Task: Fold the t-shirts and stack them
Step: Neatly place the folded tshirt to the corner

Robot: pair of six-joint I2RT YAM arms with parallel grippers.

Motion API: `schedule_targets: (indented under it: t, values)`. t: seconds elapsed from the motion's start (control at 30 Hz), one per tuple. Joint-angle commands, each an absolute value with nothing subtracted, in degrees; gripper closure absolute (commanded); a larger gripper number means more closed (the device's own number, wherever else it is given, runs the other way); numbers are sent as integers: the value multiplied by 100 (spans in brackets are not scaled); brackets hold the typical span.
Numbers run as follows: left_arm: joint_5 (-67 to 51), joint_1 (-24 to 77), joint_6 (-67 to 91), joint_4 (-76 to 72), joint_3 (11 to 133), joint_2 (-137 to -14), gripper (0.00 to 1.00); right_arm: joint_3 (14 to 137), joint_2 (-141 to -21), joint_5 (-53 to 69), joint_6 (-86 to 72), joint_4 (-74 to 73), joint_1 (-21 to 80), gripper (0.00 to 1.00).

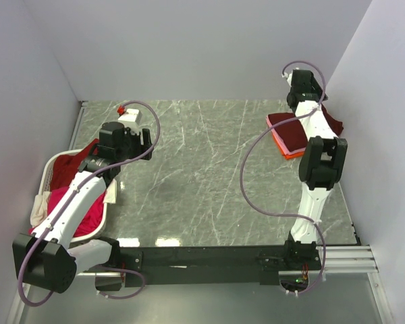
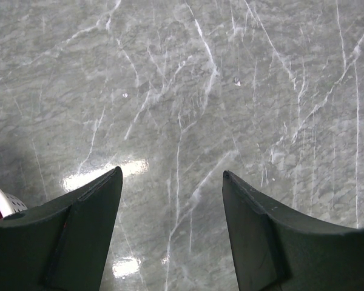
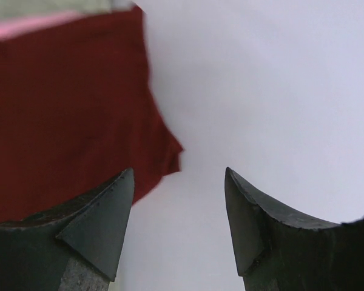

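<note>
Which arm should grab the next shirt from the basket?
Left, probably. The left hand is open over the table beside the basket of loose shirts. The right hand is far across, by the folded stack.

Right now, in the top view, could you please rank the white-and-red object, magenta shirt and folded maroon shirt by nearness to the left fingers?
1. White-and-red object, back left.
2. Magenta cloth shirt, in the white plastic basket.
3. Folded maroon shirt, far right.

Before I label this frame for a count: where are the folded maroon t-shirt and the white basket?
Folded maroon t-shirt (image 1: 291,130): top external view, its upper face.
White basket (image 1: 56,158): top external view, its far rim.
</note>
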State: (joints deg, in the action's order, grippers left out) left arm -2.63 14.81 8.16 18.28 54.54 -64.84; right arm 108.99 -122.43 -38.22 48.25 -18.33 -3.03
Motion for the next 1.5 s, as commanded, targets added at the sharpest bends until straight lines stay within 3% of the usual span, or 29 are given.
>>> schedule_targets:
  t: [0.0,0.13,0.17,0.3,0.53,0.93,1.13,1.17,1.23,1.27,1.47]
  values:
    - [-150,1503,738,1538,5397,-6214,28,11399,-11523,-2710,3746,-2872,-176,32]
    - [-114,1494,730,1529,5388,-6240,28,11418,-11312,-1041,3594,-4232,-264,32]
    - [-123,1503,729,1538,5388,-6258,28,11217,-11242,-271,3830,-4471,-272,32]
    - [-158,1503,747,1529,5388,-6302,28,10136,-10785,648,4262,-4641,-273,32]
    - [-220,1512,738,1529,5396,-6381,28,9037,-10696,71,4017,-4080,-272,30]
    - [-246,1503,738,1564,5405,-6398,28,9044,-11574,-545,3613,-3560,-220,32]
    - [-290,1503,738,1564,5414,-6407,28,8877,-11803,-817,3481,-3244,-79,53]
    - [-273,1503,738,1564,5431,-6407,28,8868,-11830,-939,3463,-3200,-18,65]
    - [-273,1503,738,1573,5423,-6416,28,8903,-11926,-1028,3393,-3103,-26,77]
    - [-264,1503,730,1573,5423,-6407,28,8938,-11962,-1063,3340,-3094,122,88]
    - [-246,1503,729,1564,5423,-6398,28,9535,-12208,-870,2919,-3304,325,93]
